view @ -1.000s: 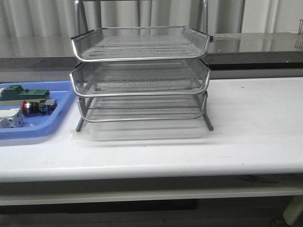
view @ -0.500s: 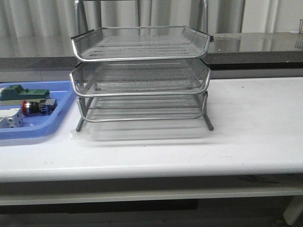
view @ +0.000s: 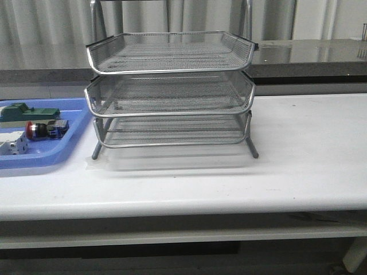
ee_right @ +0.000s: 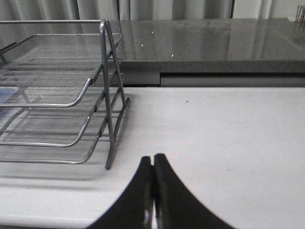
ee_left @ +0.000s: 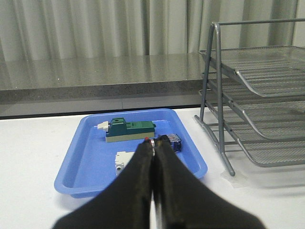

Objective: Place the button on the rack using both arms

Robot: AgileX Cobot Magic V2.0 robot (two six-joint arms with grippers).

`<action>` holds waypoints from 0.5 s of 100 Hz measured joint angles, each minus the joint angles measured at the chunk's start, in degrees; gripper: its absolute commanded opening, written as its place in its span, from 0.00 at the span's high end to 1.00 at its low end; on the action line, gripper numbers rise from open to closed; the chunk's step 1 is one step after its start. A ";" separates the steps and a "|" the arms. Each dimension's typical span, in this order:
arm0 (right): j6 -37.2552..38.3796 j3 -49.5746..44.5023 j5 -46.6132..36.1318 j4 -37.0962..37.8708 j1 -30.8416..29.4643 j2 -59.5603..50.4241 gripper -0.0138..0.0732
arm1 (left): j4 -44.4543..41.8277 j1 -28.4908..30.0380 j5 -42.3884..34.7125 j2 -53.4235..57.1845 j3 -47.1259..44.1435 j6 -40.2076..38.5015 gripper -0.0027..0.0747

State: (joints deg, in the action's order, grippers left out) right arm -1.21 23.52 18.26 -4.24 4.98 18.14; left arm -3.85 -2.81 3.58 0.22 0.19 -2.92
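**A:** What have you got closest to you on the left wrist camera?

**B:** I see the left claw (ee_left: pixel 152 157) first, its two black fingers pressed together with nothing between them; just past the tips lies the button (ee_left: pixel 167 142), partly hidden by them, so I only catch a bit of red, a silver ring and its blue end; I can't tell any contact, it looks apart from the claw and further off.

**A:** And where does the button sit?

**B:** In the blue tray (ee_left: pixel 86 164), on its floor toward the side nearest the rack (ee_left: pixel 259 95); a white block (ee_left: pixel 122 160) lies beside it and a green block (ee_left: pixel 129 130) behind it; from the front I see the button (view: pixel 39 130) on its side, red head pointing left, blue end right.

**A:** The right side?

**B:** The right claw (ee_right: pixel 153 167) is closed too, empty, over the bare white table (ee_right: pixel 224 138); the rack's leg (ee_right: pixel 110 143) stands near it, off to one side; the button doesn't show there.

**A:** Further back?

**B:** From the front, the rack (view: pixel 170 91) stands mid-table, three mesh shelves, none holding the button; the tray (view: pixel 40 157) is just left of it; behind everything I see a grey counter (view: pixel 309 51) and then curtains (ee_left: pixel 95 26).
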 measured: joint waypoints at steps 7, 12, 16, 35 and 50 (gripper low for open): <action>0.00 3.39 2.03 -1.34 0.00 4.73 0.91 | 0.00 0.00 0.00 0.00 0.00 0.00 0.99; 0.00 5.64 4.07 -2.01 0.00 8.07 0.91 | 0.00 0.00 0.00 0.00 0.00 0.00 0.99; 0.00 7.19 5.45 -2.27 0.00 10.89 0.91 | 0.00 0.00 0.00 0.00 0.00 0.00 0.99; 0.00 14.48 12.13 -3.15 0.00 22.57 0.91 | 0.00 0.00 0.00 0.00 0.00 0.00 0.99; 0.00 17.16 13.72 -6.76 0.00 29.39 0.91 | 0.00 0.00 0.00 0.00 0.00 0.00 0.99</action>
State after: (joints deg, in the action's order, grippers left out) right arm -1.21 40.68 31.98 -11.00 4.98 47.54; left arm -3.85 -2.81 3.58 0.22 0.19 -2.92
